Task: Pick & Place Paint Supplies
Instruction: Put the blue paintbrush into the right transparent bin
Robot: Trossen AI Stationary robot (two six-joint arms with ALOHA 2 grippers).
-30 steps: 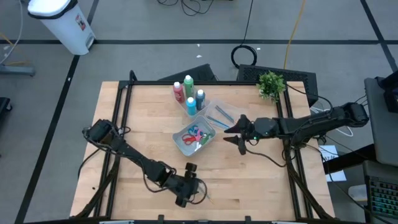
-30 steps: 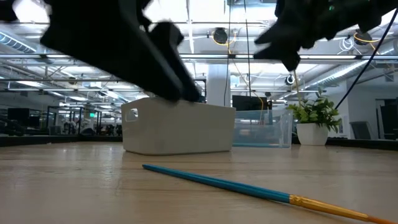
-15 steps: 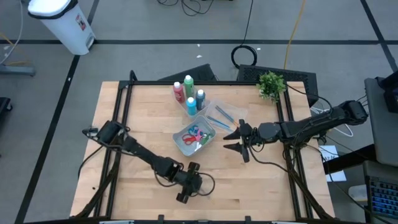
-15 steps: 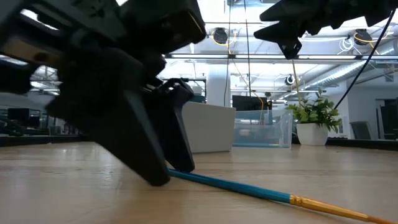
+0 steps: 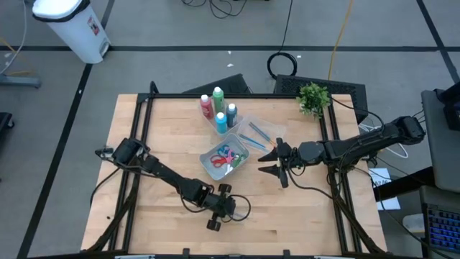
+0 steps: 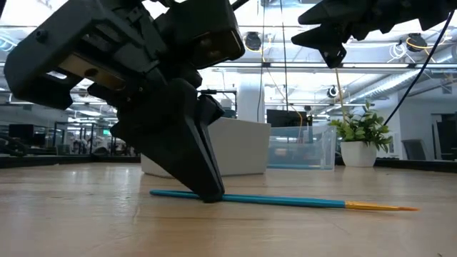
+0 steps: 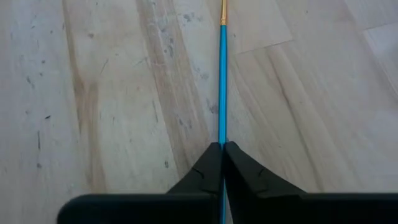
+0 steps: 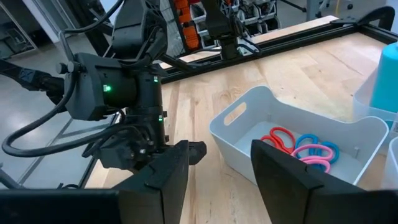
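One brush [image 6: 285, 200] lying on desk [image 5: 302, 216] near tub [image 5: 213, 167] | left gripper [image 5: 221, 210] fingers [image 7: 205, 174] clenching its blue shaft | likely light, thin, slippery; gripping mid-shaft seems best | right gripper [image 5: 273, 160] hovering beside tub, fingers spread, holding nothing

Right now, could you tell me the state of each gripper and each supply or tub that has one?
left gripper: shut on the brush, at the table
brush: flat on the table, pinched near its blue end
right gripper: open, empty, raised beside the tubs
scissors: lying in the white tub
bottles: upright
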